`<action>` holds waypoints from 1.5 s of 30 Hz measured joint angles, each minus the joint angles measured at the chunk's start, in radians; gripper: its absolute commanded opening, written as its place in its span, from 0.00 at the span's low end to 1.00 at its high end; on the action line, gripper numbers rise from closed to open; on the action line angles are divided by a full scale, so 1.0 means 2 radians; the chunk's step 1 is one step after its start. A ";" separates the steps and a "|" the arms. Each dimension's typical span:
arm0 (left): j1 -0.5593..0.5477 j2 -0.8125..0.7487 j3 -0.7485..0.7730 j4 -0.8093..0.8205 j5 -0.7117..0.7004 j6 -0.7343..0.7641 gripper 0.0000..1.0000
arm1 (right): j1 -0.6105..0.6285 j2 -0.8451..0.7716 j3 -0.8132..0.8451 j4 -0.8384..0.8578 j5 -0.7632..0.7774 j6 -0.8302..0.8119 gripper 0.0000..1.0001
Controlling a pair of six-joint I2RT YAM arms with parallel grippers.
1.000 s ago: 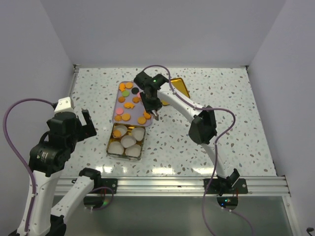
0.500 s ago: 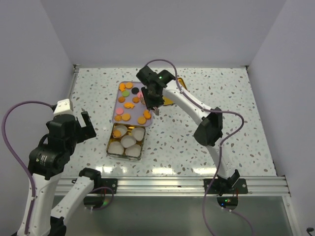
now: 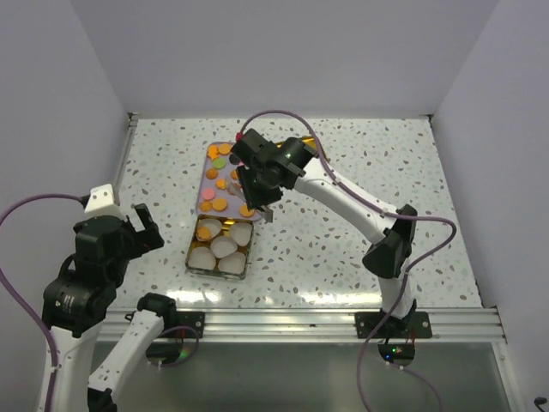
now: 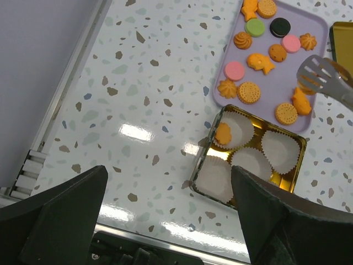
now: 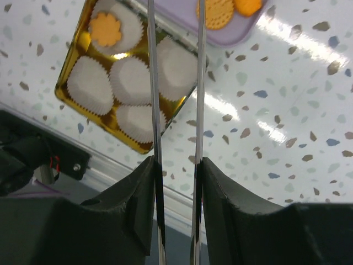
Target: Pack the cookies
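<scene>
Several cookies (image 3: pixel 220 204), mostly orange with pink, green and black ones, lie on a purple tray (image 3: pixel 228 192). They also show in the left wrist view (image 4: pixel 249 92). A gold tin (image 3: pixel 190 257) holds white paper cups; one orange cookie (image 4: pixel 223 134) sits in its far left cup. My right gripper (image 3: pixel 257 184) is shut on metal tongs (image 5: pixel 155 83) that reach over the tray's near right corner. I cannot tell whether the tong head (image 4: pixel 320 74) holds anything. My left gripper (image 4: pixel 168 215) is open and empty, high above the table left of the tin.
A gold lid (image 3: pixel 315 151) lies right of the tray, partly hidden by the right arm. The metal rail (image 3: pixel 292 322) runs along the table's near edge. Grey walls close in the left, back and right sides.
My right arm has swung the tongs from over the tray's right side toward its near corner by the tin. My left arm has barely moved.
</scene>
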 measured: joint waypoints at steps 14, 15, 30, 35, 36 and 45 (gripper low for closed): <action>0.000 -0.025 -0.016 0.007 0.019 0.002 1.00 | 0.092 -0.134 -0.202 0.046 0.006 0.081 0.30; 0.000 -0.029 -0.016 0.007 0.020 0.002 1.00 | 0.097 -0.135 -0.208 0.048 0.006 0.087 0.30; 0.000 -0.046 -0.016 0.007 0.034 0.013 1.00 | 0.132 -0.125 -0.218 0.060 0.046 0.125 0.34; 0.000 -0.047 -0.016 0.007 0.037 0.013 1.00 | 0.132 -0.104 -0.193 0.054 0.060 0.122 0.43; 0.000 -0.047 -0.016 0.007 0.038 0.013 1.00 | 0.132 -0.101 -0.193 0.054 0.063 0.122 0.44; 0.000 -0.047 -0.016 0.007 0.041 0.014 1.00 | 0.132 -0.096 -0.191 0.046 0.079 0.120 0.49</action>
